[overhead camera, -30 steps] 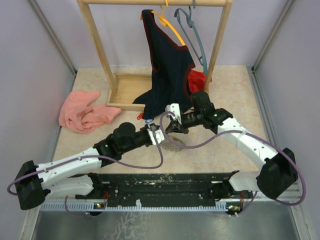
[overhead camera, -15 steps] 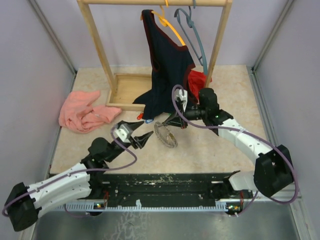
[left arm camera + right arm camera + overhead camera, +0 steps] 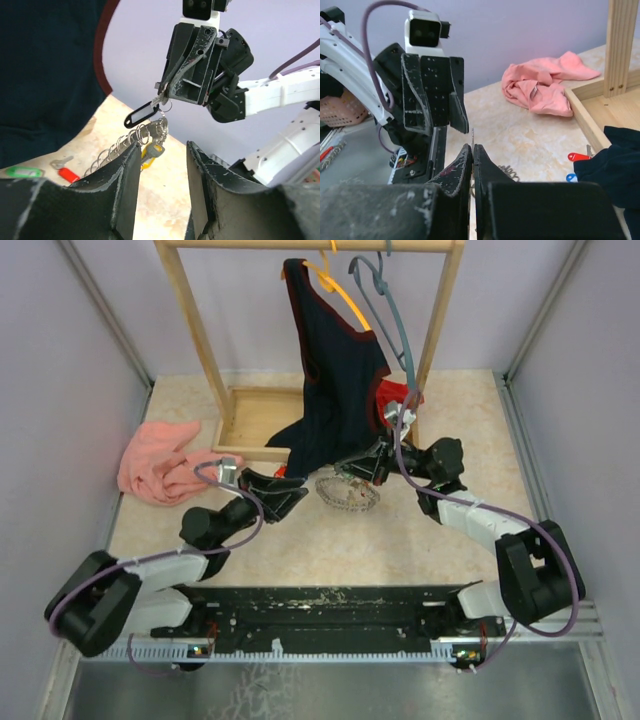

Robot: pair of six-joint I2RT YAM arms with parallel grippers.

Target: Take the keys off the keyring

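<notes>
The keyring point(image 3: 348, 490), a ring edged with wire loops, hangs tilted just above the table. My right gripper point(image 3: 368, 472) is shut on its upper edge, and a thin metal sliver sticks up between the right gripper's point(image 3: 472, 150) closed fingers. A black-tagged key point(image 3: 137, 115) and a yellow-tagged key point(image 3: 150, 150) dangle from the keyring point(image 3: 125, 145). My left gripper point(image 3: 293, 495) is open just left of the ring. Nothing lies between the left gripper's point(image 3: 164, 146) fingers, which are apart from the ring. Loose green-tagged point(image 3: 22, 171), red-tagged point(image 3: 67, 174) and silver point(image 3: 62, 161) keys lie on the table.
A wooden clothes rack point(image 3: 250, 400) stands at the back, with a dark garment point(image 3: 335, 370) hanging down close behind both grippers. A pink cloth point(image 3: 165, 465) lies at the left. Red point(image 3: 577, 156) and blue point(image 3: 570, 177) tags lie near the garment's hem.
The left gripper let go of the ring, drew back left, then came back toward it, jaws open. The right gripper carried the ring back and up.
</notes>
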